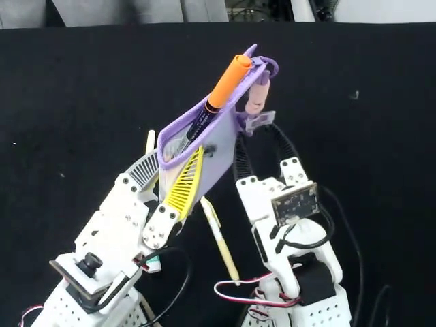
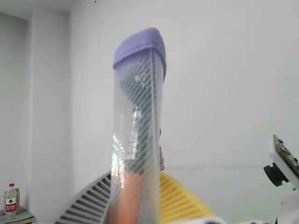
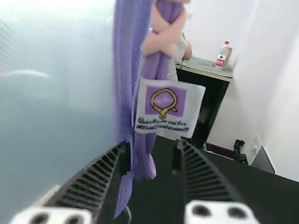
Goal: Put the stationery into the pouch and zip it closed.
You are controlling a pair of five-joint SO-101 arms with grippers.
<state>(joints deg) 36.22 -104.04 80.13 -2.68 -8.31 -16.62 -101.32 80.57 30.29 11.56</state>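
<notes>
left gripper clamps the pouch at its low end. right gripper sits narrowly parted round the strap at the top end. orange marker pokes out lengthwise, and a pen lies on the table between the arms.

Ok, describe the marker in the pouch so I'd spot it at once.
Above the black table, the left tool holds up a purple pouch. The marker pokes from its open top: dark barrel, bright orange cap, unlike the slim pale pen lying flat below.
</notes>
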